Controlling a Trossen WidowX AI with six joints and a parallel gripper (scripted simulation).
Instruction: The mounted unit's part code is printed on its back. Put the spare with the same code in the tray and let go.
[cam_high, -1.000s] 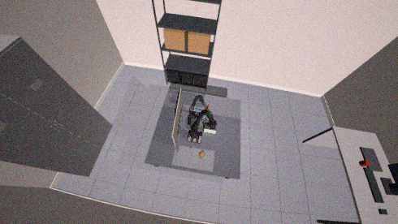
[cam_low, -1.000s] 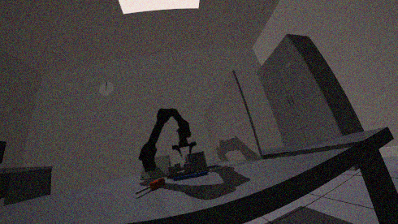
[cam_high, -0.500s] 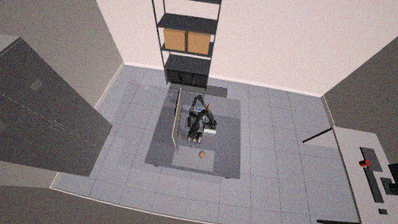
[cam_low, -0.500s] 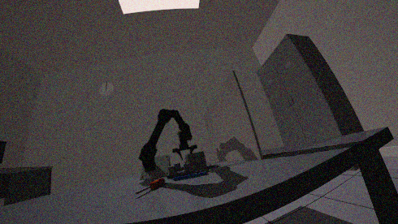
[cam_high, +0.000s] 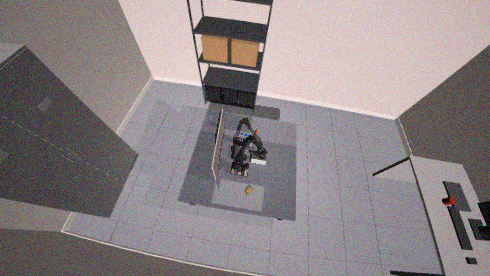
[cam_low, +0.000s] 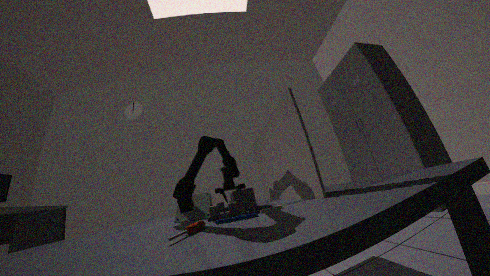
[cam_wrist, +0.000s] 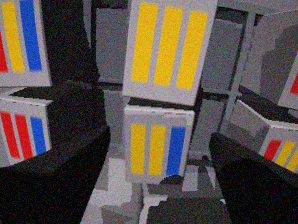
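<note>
My gripper (cam_low: 226, 195) (cam_wrist: 160, 136) is open, its fingers partly spread on either side of the lower middle spare with yellow, yellow and blue stripes (cam_wrist: 157, 152). A gap shows between each fingertip and this spare. Above it is a spare with three yellow stripes (cam_wrist: 168, 47). At left are a red, yellow and blue spare (cam_wrist: 22, 42) and, below, a red, red and blue spare (cam_wrist: 23, 132). At lower right is a red, yellow and yellow spare (cam_wrist: 281, 150); the one above is mostly cut off. I cannot make out the mounted unit's code or identify the tray.
A rack frame (cam_wrist: 245, 50) stands around the spares. An orange-handled tool (cam_low: 195, 228) lies near the arm's base. An upright panel (cam_high: 218, 145) stands along one table side. A small tan object (cam_high: 249, 190) lies on a pale mat (cam_high: 225, 196). A white box (cam_high: 258, 161) is beside the arm.
</note>
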